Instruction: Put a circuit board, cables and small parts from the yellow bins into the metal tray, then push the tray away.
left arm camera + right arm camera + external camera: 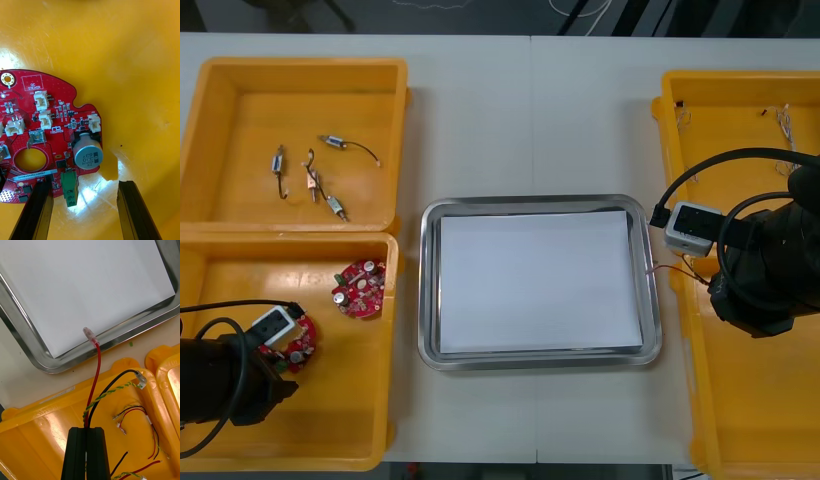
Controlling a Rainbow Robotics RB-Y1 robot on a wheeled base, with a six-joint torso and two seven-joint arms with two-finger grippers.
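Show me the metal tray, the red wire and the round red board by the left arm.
metal tray (530,204): front view, on its far rim.
red wire (99,360): right wrist view, mid-strand, held by the right gripper (86,429).
round red board (56,90): left wrist view, its red face, by the open left gripper (84,183).

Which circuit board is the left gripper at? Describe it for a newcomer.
Find the nearer yellow bin on the robot's left; two red circuit boards lie in it. The target board sits partly under the open left gripper, while the other board lies apart, nearer the metal tray.
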